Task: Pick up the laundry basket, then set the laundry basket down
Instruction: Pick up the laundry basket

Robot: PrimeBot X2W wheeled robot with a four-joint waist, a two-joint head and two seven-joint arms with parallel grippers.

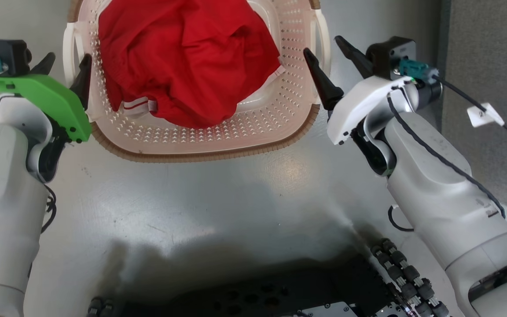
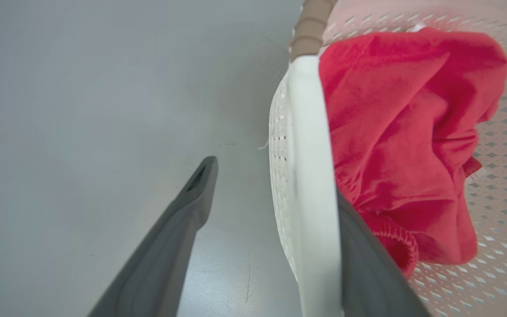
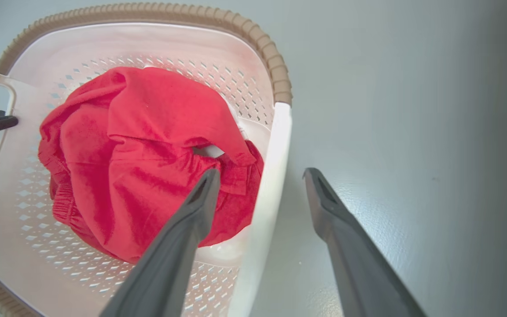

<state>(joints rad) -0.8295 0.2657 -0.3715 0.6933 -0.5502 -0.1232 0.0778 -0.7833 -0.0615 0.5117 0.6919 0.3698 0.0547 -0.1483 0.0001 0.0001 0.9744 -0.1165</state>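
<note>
The laundry basket (image 1: 258,127) is a rounded-rectangular tub of cream plastic. Its walls are pierced with rows of small diamond holes, and a brown ribbed rim (image 1: 200,156) runs around it. It lies at the top middle of the head view, over a smooth, glossy grey floor (image 1: 218,198), and its far end is cut off by the frame. One crumpled red cloth (image 1: 183,57) with a soft matte weave fills most of the inside.

Two white loop handles show, one on each side. The left gripper (image 1: 69,57) straddles the left handle (image 2: 313,176) with its two dark tapered fingers spread, released, one inside the basket and one outside. The right gripper (image 1: 321,45) straddles the right handle (image 3: 271,176) the same way, also released.

Bare floor lies open in front of the basket as far as the robot's dark base (image 1: 280,295). A darker, rougher grey strip (image 1: 478,44) borders the right side.
</note>
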